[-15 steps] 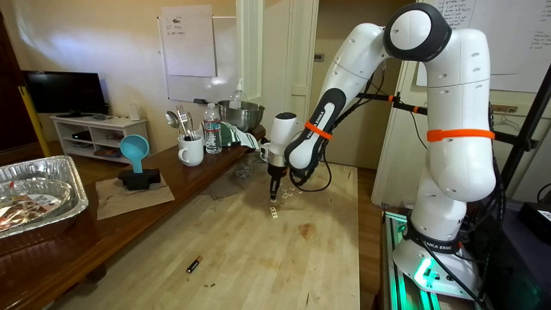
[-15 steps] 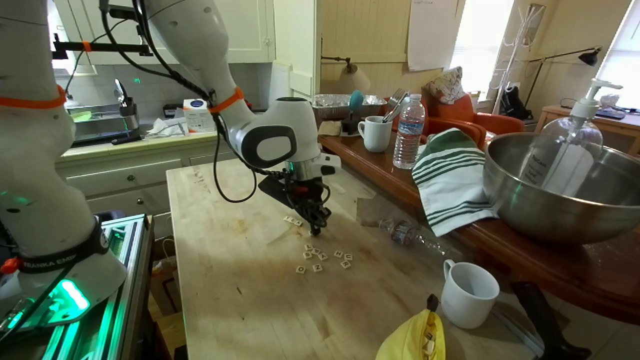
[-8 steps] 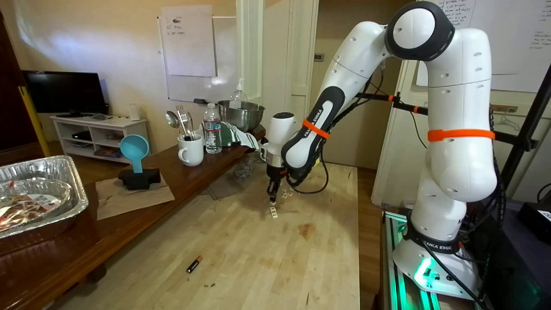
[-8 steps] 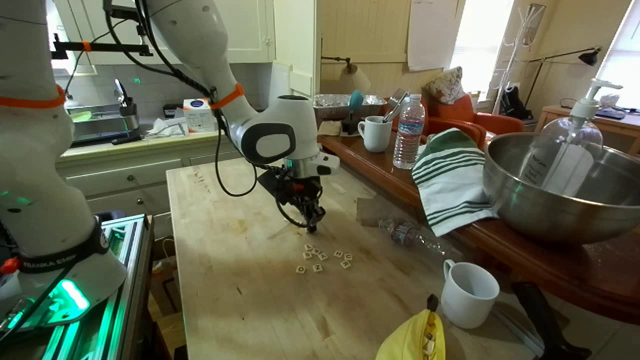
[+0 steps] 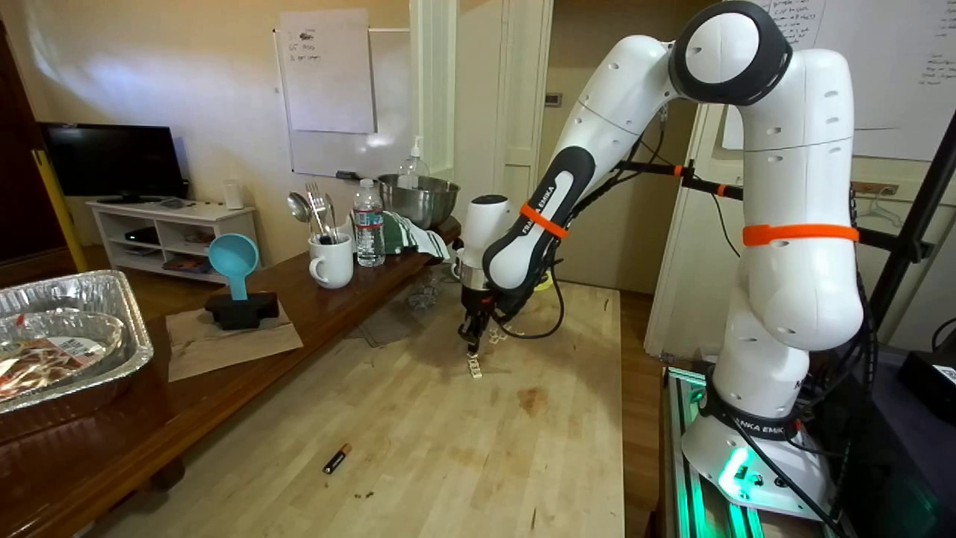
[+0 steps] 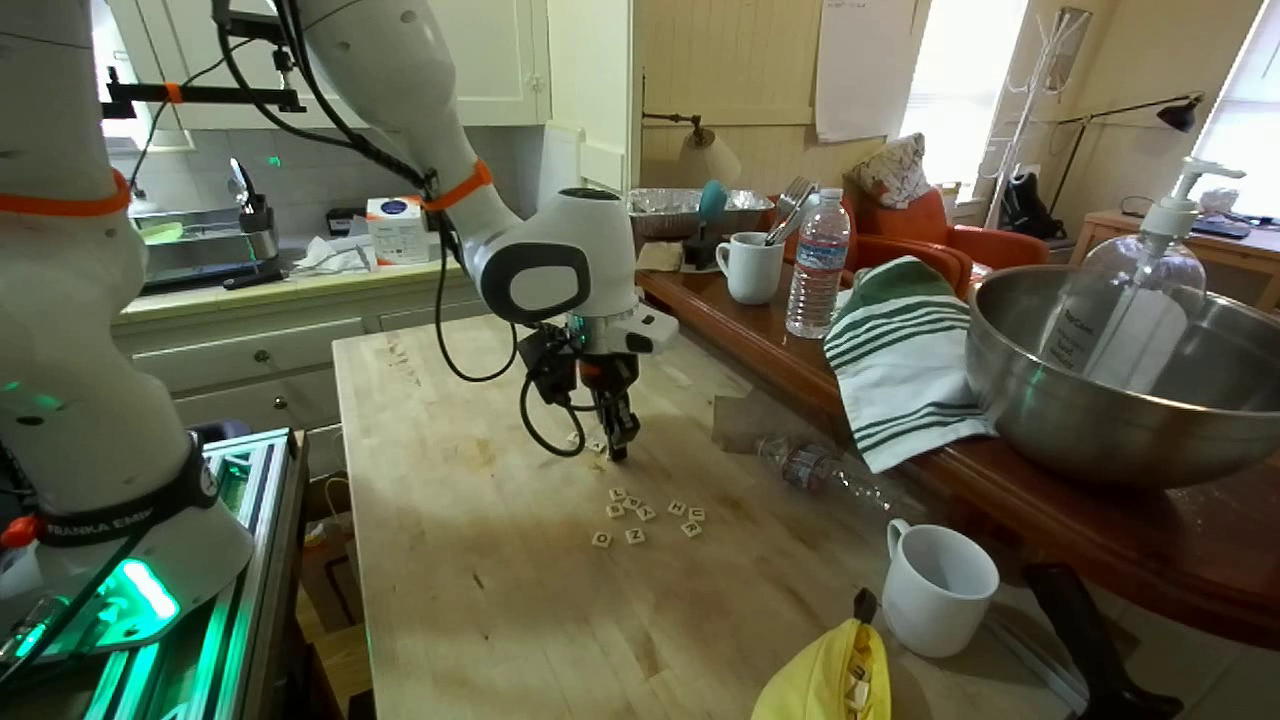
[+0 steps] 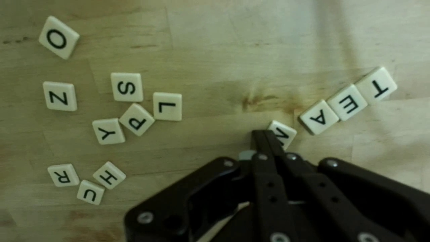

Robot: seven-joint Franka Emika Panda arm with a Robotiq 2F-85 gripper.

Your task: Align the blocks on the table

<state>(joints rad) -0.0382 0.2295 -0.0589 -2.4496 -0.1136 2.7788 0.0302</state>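
The blocks are small cream letter tiles on the light wooden table (image 5: 418,448). In the wrist view, the T tile (image 7: 377,85), E tile (image 7: 347,102) and A tile (image 7: 319,117) touch in a slanted row. A tile that looks like N (image 7: 285,131) lies apart from the A end, partly hidden by my fingertips. My gripper (image 7: 263,132) is shut with nothing between its fingers, its tips low beside that tile. The gripper also shows in both exterior views (image 5: 472,350) (image 6: 617,455). The row (image 5: 475,367) stands just in front of it; cables partly hide it in an exterior view (image 6: 596,444).
Several loose tiles, such as S (image 7: 127,87), L (image 7: 167,106) and Z (image 7: 60,96), lie scattered left in the wrist view. A battery (image 5: 337,459), white mug (image 6: 938,588), yellow pouch (image 6: 825,675) and plastic bottle (image 6: 815,468) also lie on the table.
My wrist has turned, and the shut gripper has moved slightly toward the row. The tile by the fingertips appears closer to the row than before. The scattered tiles have not visibly moved.
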